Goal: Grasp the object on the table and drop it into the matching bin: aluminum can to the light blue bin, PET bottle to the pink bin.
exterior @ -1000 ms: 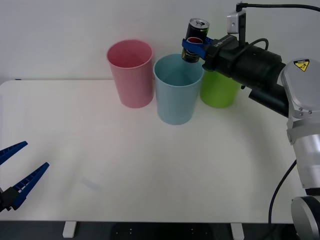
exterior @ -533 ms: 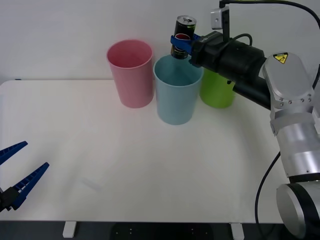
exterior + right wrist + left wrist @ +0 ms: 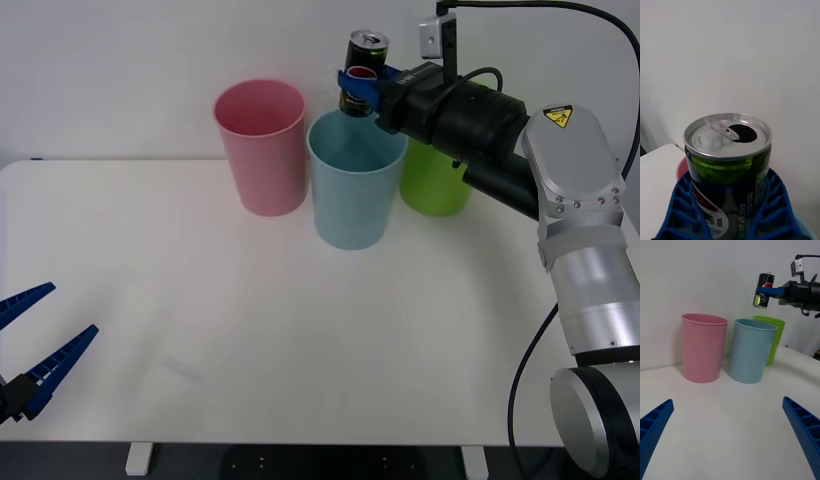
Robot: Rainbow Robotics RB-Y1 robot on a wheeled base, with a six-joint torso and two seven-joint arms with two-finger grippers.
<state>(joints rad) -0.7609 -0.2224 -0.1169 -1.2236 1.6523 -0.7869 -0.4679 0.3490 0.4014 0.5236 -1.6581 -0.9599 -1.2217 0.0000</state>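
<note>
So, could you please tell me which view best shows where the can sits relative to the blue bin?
The left wrist view: from the side, the can hangs above the blue bin, clear of its rim, in the right gripper. The front view overlaps can and rim; the right wrist view shows the can's top close up.

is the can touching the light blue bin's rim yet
Apart. In the left wrist view the aluminum can, held by the right pincer, hangs above the light blue bin with plain wall visible between them.

Plain pale wall (image 3: 150, 50) behind, evenly lit; dark floor (image 3: 300, 462) below the near edge.
</note>
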